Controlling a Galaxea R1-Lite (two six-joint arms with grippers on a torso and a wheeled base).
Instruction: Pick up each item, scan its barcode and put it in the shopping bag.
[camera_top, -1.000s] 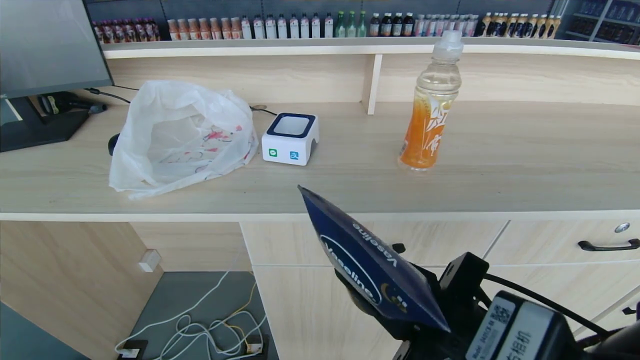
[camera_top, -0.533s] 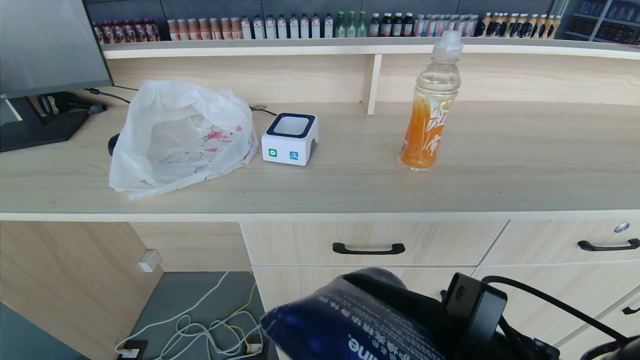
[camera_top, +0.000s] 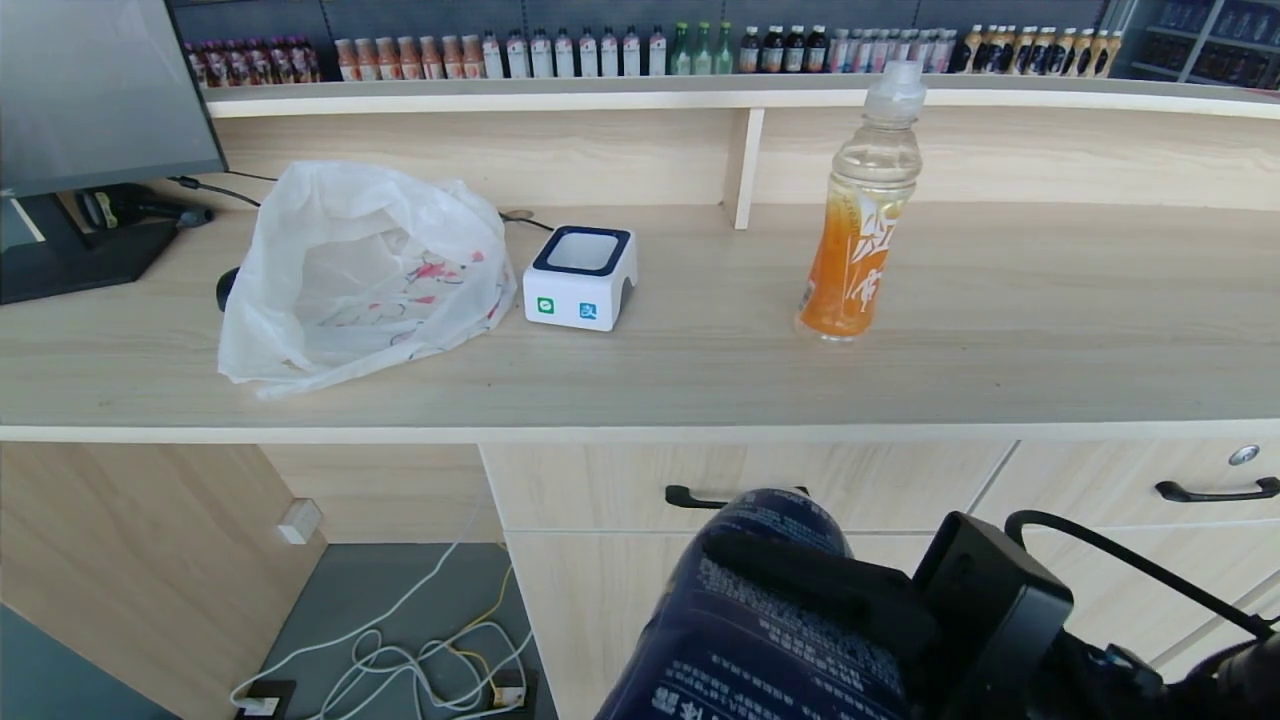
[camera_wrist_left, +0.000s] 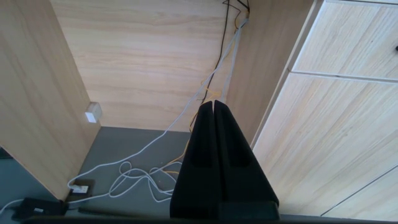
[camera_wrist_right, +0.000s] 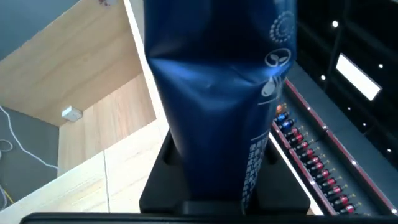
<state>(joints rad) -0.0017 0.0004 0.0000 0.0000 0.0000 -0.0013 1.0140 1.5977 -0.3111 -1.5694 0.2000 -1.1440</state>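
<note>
Much of the blue pouch (camera_top: 760, 665), clamped by the right gripper (camera_top: 785, 575), is cropped; left gripper (camera_wrist_left: 214, 115) closed.

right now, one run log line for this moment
right gripper: shut on blue pouch, in front of counter | left gripper: shut, empty | orange bottle: upright on counter | shopping bag: beside scanner

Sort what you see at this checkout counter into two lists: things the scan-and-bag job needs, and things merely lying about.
Belong to the job:
- blue pouch, gripped by the right tool
- orange drink bottle
- scanner
- shopping bag

Just lying about:
- monitor
- floor cables
- shelf bottles
- drawer handle
</note>
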